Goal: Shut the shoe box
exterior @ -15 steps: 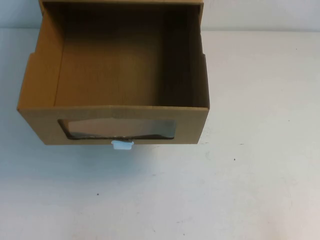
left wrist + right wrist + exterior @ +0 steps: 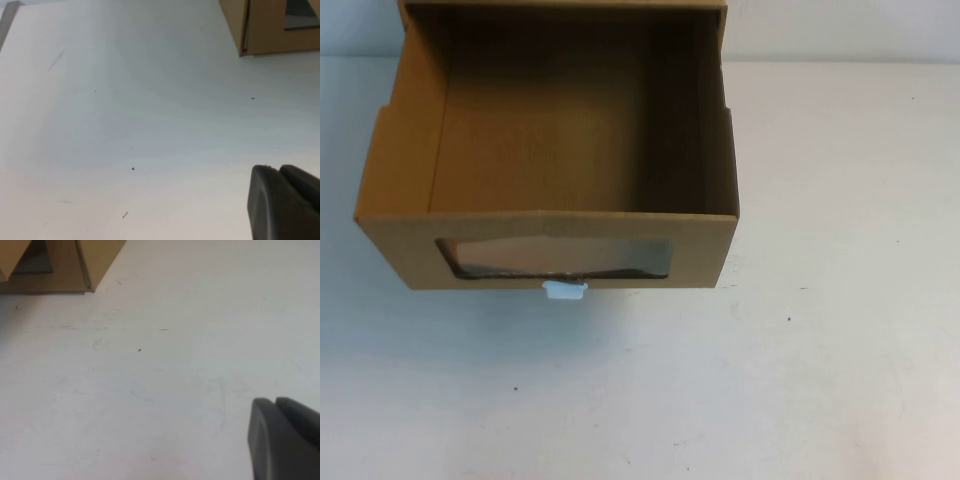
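High view: shoe box (image 2: 550, 250) drawer pulled out, both grippers (image 2: 285, 200) (image 2: 285, 437) apart.

High cam looks down; 2 wrist cams low, all share shoe box (image 2: 548, 180).

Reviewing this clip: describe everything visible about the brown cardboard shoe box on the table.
The brown corrugated cardboard drawer-style shoe box stands on the white table, at the far left-centre of the high view. Its drawer is pulled out, open-topped and apparently empty. The front panel has a wide clear window and a small white pull tab beneath it. Nothing but the table touches it. The left end effector and right end effector appear only in the wrist views, away from the box.
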Available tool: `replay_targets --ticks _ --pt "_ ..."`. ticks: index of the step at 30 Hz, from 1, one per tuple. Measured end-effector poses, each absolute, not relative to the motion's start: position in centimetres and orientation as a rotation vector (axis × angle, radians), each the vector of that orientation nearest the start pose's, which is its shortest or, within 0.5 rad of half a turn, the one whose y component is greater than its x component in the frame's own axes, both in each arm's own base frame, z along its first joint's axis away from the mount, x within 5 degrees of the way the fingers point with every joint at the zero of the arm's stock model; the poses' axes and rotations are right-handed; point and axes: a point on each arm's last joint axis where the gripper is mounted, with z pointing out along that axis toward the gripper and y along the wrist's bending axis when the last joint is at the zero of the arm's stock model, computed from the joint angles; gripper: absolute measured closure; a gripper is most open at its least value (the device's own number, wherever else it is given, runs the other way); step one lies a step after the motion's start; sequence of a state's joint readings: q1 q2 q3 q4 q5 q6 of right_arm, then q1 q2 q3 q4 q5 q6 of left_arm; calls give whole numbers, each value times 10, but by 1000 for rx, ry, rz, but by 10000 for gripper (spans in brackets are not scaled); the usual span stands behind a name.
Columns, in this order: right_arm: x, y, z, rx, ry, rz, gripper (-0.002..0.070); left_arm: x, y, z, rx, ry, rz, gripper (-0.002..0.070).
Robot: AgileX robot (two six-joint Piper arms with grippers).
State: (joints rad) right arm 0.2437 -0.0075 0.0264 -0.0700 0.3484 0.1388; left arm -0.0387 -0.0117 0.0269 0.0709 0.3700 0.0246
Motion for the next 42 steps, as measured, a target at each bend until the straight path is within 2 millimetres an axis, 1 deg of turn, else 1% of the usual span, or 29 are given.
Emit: replay_targets --ticks 38,42 --pt "52 11 173 -141 1849 198 689 53 0 172 103 1865 60 680" --pt "52 11 173 -141 1849 198 689 53 1 172 128 1864 93 680"
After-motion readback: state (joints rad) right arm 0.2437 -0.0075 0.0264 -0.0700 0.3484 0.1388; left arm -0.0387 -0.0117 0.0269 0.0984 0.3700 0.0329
